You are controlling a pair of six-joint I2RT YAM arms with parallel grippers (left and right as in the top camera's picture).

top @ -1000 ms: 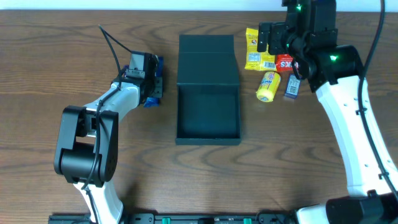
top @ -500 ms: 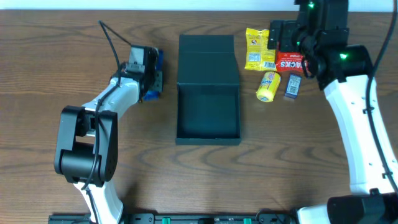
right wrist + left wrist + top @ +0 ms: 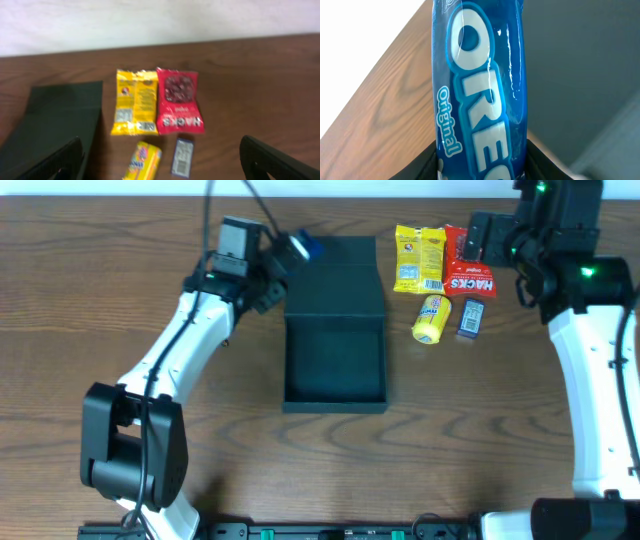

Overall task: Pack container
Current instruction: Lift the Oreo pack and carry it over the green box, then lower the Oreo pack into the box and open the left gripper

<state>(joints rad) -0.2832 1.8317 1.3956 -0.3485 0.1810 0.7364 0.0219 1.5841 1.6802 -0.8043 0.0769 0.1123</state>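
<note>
– at the middle of the worktop (image 3: 230, 440), what sits there?
– the container (image 3: 335, 365), dark teal-green, long side running from the near edge toward the far edge, its flap lid (image 3: 335, 275) folded back flat toward the far edge.
– and the left claw?
– the left gripper (image 3: 283, 260) is clenched on a blue oreo packet (image 3: 480, 90), holding it above the lid's far left corner. the wrist view shows the packet lengthwise between both fingers (image 3: 431, 162).
– what lies right of the lid?
– near the far edge, a yellow packet (image 3: 418, 258) and a red hacks packet (image 3: 470, 275), side by side and touching. just nearer, a small yellow pack (image 3: 431, 318) and a little blue-grey packet (image 3: 471, 318).
– the right claw?
– the right gripper (image 3: 482, 238) hangs over the red packet's far end, jaws spread wide, released.
</note>
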